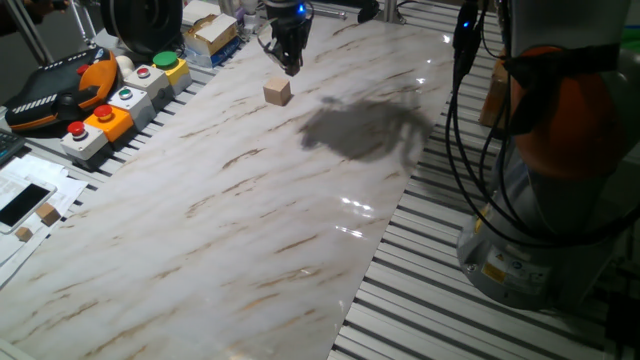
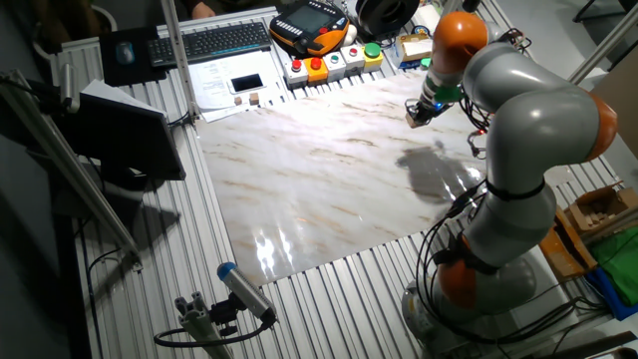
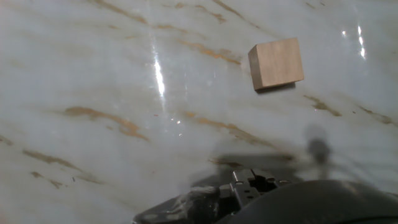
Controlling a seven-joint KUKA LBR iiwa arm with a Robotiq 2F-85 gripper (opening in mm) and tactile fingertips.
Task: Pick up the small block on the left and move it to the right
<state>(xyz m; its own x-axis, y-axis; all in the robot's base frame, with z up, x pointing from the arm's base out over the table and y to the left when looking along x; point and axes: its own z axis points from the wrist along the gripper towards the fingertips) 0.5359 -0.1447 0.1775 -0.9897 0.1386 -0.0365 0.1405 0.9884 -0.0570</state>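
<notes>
The small block point(image 1: 278, 92) is a plain light-tan wooden cube that sits alone on the marble tabletop point(image 1: 250, 210), toward its far end. It also shows in the other fixed view point(image 2: 412, 116) and at the upper right of the hand view point(image 3: 277, 63). My gripper point(image 1: 292, 66) hangs well above the table, a little beyond the block and apart from it. Its fingers look closed together to a point and hold nothing. In the other fixed view the gripper point(image 2: 429, 103) is right beside the block. The fingertips show at the bottom of the hand view.
A row of button boxes point(image 1: 120, 100) and an orange-black pendant point(image 1: 60, 85) line the left edge. A phone point(image 1: 22, 203), papers and a tinier tan cube point(image 1: 47, 214) lie at the near left. The robot's base point(image 1: 545, 200) and cables stand on the right.
</notes>
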